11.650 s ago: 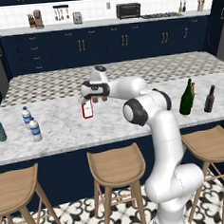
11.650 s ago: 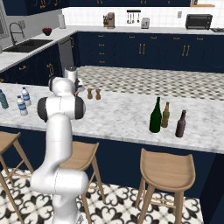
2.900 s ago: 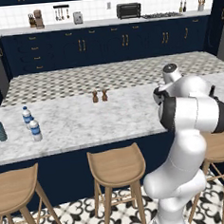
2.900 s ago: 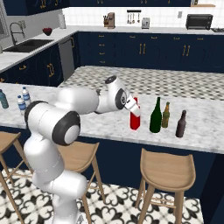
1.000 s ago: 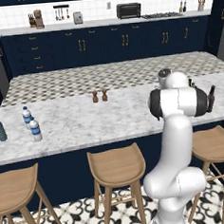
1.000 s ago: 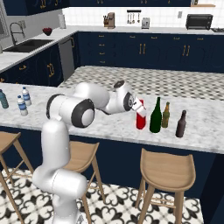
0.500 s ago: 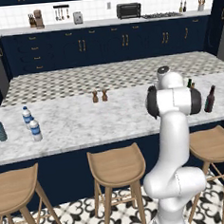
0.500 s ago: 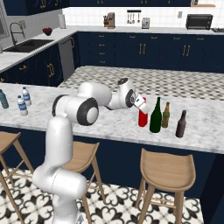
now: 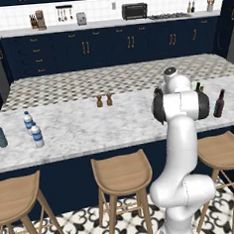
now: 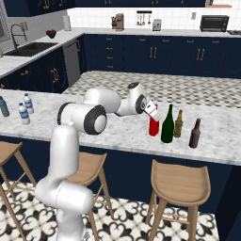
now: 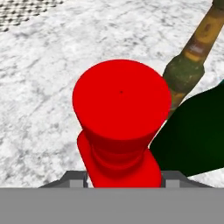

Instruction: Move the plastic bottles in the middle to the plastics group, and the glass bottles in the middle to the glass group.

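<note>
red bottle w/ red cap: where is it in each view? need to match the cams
Left base view: I cannot make it out; the arm covers that spot.
Right base view: the red bottle with red cap stands on the marble counter, right of centre, just under the gripper.
Hand view: centre, cap toward the camera.
Shared landmark: the tall dark green wine bottle, right beside it.
</note>
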